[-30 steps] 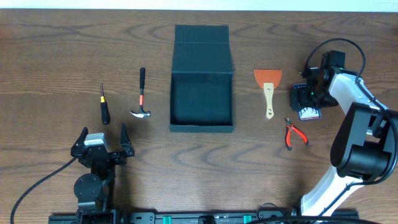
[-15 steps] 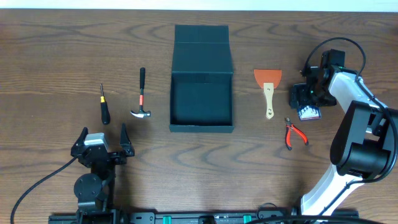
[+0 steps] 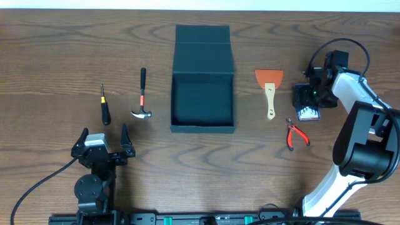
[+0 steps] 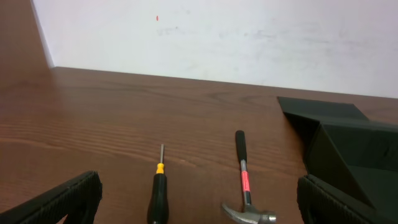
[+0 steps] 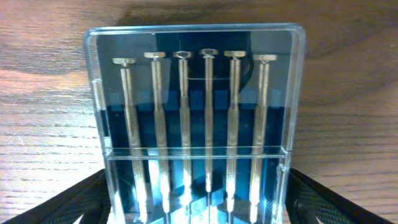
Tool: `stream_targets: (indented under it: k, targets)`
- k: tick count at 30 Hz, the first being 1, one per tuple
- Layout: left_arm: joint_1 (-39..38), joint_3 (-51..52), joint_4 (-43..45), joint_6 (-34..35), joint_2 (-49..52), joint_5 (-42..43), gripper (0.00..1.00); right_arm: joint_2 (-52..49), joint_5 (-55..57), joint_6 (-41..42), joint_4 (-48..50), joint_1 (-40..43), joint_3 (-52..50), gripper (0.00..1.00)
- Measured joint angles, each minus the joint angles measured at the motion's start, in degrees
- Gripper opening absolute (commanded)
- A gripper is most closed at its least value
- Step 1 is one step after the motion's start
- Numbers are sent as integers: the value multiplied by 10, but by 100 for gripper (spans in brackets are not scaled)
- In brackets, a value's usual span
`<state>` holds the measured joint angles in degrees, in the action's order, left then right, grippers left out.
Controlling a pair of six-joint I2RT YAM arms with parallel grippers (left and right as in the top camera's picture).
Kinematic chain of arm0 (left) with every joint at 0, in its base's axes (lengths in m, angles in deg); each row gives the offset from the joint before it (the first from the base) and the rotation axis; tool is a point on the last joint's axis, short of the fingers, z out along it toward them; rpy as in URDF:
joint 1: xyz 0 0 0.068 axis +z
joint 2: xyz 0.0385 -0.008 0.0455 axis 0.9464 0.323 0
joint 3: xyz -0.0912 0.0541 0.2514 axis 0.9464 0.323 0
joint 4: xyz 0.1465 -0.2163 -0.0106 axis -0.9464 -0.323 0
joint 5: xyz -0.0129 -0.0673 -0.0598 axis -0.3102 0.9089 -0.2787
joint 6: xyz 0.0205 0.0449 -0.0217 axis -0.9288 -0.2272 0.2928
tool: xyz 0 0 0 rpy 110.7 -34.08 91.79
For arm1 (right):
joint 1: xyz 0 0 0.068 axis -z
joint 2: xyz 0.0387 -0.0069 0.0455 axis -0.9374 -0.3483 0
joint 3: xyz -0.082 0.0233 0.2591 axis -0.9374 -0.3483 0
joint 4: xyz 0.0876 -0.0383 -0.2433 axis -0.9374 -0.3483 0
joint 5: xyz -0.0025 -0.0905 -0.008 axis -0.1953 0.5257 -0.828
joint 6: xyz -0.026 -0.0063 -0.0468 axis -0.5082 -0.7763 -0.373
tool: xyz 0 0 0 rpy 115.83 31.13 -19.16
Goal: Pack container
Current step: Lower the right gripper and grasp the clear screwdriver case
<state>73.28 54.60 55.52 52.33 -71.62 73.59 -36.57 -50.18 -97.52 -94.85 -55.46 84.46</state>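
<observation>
1. At the table's (image 3: 50,56) centre sits the container (image 3: 203,100), its flap lid laid back flat and its inside bare; nothing is packed yet.
2. Left of it lie a screwdriver (image 3: 105,107) and a hammer (image 3: 143,95), well apart from the box. On its right are a scraper (image 3: 269,87), pliers (image 3: 296,134) and a blue case (image 5: 199,106) of silver bits.
3. Parked near the table's front edge, the left gripper (image 3: 104,134) has its jaws spread wide and holds nothing.
4. Farther right, the right gripper (image 3: 310,99) is down over the case with one finger on each side of it. The wrist view shows both fingers just beside the case walls, but I cannot tell whether they press it or merely straddle it.
5. Judged step: the first pick, grasping the case.
6. The next move likely calls for the jaws to clamp squarely on the case's long sides. Then comes a straight lift, a carry past the scraper, and a release inside the box.
7. Risk: the clear plastic may slip or the case may twist if the grip is off centre.
</observation>
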Motion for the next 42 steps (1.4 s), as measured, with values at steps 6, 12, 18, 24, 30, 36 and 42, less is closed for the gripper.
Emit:
stream_targets:
  k: [6, 12, 18, 24, 30, 36, 42]
  targets:
    - [0, 0, 0, 0, 0, 0, 98, 0, -2, -10, 0, 2, 0, 88]
    - [0, 0, 0, 0, 0, 0, 99, 0, -3, -16, -2, 2, 1, 84]
    - [0, 0, 0, 0, 0, 0, 99, -1, -3, -22, -5, 2, 1, 67]
    - [0, 0, 0, 0, 0, 0, 99, -1, -2, -25, -6, 3, 2, 75]
    - [0, 0, 0, 0, 0, 0, 99, -1, -4, -24, -6, 6, 2, 75]
    - [0, 0, 0, 0, 0, 0, 99, -1, -3, -24, -6, 6, 3, 64]
    - [0, 0, 0, 0, 0, 0, 98, -2, -3, -24, -6, 6, 3, 64]
